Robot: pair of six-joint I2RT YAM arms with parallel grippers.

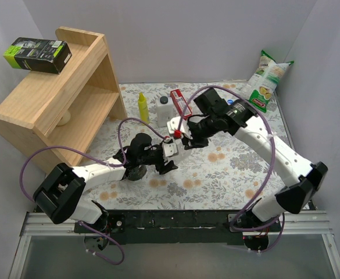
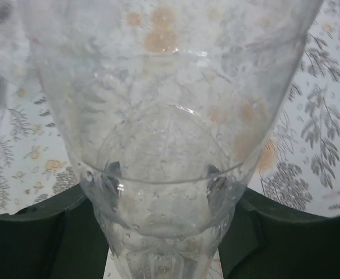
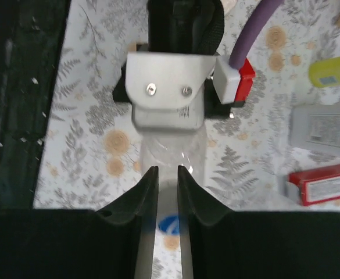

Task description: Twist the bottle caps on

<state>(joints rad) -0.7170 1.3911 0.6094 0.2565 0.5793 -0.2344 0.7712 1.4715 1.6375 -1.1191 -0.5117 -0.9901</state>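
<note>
My left gripper (image 2: 164,180) is shut on a clear bottle (image 2: 170,87), whose see-through body fills the left wrist view, with the dark fingers showing through both sides. In the right wrist view that bottle (image 3: 170,152) sticks out from under the left arm's camera plate, neck pointing at my right gripper (image 3: 165,171). The right jaws stand narrow along the neck, and a blue bottle cap (image 3: 171,224) shows between them at the neck's end. From above, both grippers meet mid-table, left gripper (image 1: 165,156) and right gripper (image 1: 188,138); the bottle and cap are hard to make out there.
A wooden shelf (image 1: 59,99) with a black box (image 1: 37,55) on top stands at the back left. Behind the grippers are a yellow bottle (image 1: 142,107), a white black-capped bottle (image 1: 164,109) and a red box (image 1: 178,97). A snack bag (image 1: 267,78) leans at the back right.
</note>
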